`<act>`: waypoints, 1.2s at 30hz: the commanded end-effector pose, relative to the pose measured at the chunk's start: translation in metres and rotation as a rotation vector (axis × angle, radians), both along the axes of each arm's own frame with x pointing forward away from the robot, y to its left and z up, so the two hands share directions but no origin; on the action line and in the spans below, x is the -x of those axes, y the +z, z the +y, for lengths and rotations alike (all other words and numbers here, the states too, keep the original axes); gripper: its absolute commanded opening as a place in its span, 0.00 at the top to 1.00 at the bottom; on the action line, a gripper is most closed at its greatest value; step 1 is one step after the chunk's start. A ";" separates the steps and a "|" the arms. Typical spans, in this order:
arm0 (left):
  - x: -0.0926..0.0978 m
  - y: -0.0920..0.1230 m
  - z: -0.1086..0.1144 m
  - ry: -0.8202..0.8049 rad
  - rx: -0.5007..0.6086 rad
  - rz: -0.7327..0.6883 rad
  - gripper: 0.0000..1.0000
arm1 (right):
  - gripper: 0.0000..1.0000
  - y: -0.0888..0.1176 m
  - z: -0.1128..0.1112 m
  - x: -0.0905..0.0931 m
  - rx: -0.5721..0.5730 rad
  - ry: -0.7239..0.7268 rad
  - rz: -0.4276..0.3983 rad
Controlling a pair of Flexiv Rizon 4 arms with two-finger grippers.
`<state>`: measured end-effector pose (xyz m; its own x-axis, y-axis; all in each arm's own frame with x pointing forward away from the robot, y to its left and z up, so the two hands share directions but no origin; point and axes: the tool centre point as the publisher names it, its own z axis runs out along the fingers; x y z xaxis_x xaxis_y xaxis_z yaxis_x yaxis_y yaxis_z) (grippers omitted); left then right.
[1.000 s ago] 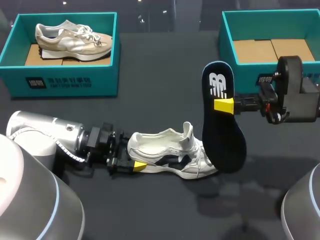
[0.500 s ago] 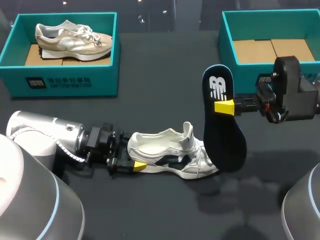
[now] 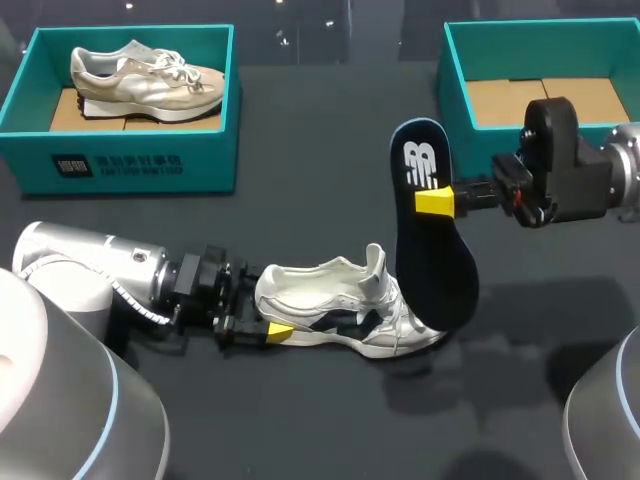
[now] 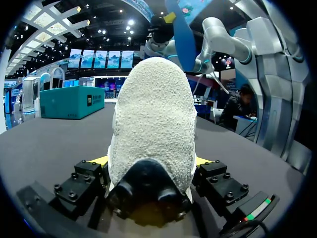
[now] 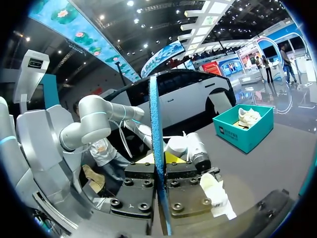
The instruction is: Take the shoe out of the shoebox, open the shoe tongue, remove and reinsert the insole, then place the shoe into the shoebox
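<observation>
The right end effector [image 3: 436, 201] pinches the insole [image 3: 435, 275]; the left end effector [image 3: 268, 318] clamps the shoe [image 3: 340, 300] heel. Lowered off-line, the insole could snag the collar and buckle.

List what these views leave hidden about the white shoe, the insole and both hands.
Head view: the insole covers part of the white shoe's forefoot and the right hand's far finger.
Head view: the shoe's heel hides the left hand's far finger.
Left wrist view: the heel fills the middle of the picture, hiding the tongue and opening.
Right wrist view: the insole is edge-on, so neither face shows.
</observation>
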<state>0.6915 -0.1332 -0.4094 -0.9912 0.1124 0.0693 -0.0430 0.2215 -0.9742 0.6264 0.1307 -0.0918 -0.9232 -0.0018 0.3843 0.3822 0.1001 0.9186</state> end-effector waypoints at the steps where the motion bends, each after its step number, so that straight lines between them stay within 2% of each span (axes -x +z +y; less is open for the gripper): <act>1: 0.001 0.001 0.001 -0.008 -0.019 0.002 1.00 | 1.00 -0.001 0.002 -0.003 0.002 0.005 0.002; 2: 0.001 0.001 0.001 -0.009 -0.025 0.002 0.89 | 1.00 -0.001 0.002 -0.003 0.002 0.005 0.002; 3: 0.002 0.001 0.002 -0.013 -0.034 0.006 0.61 | 1.00 -0.001 0.002 -0.003 0.002 0.005 0.002; 4: 0.002 0.001 0.003 -0.013 -0.045 0.006 0.09 | 1.00 -0.001 0.002 -0.003 0.002 0.005 0.002; 5: 0.002 0.001 0.004 -0.013 -0.053 0.006 0.00 | 1.00 -0.001 0.002 -0.003 0.002 0.005 0.002; 13: 0.003 0.006 0.015 -0.011 -0.143 0.007 0.00 | 1.00 -0.001 0.002 -0.003 0.002 0.005 0.002; 16: 0.003 0.010 0.021 -0.009 -0.220 0.013 0.00 | 1.00 -0.001 0.002 -0.003 0.002 0.005 0.002; 19: 0.006 0.017 0.032 -0.001 -0.358 -0.013 0.00 | 1.00 -0.001 0.002 -0.003 0.002 0.005 0.002; 33: 0.006 0.017 0.032 -0.001 -0.358 -0.013 0.00 | 1.00 -0.001 0.002 -0.003 0.002 0.005 0.002; 36: 0.004 0.017 0.034 -0.003 -0.427 -0.008 0.00 | 1.00 -0.001 0.002 -0.003 0.002 0.005 0.002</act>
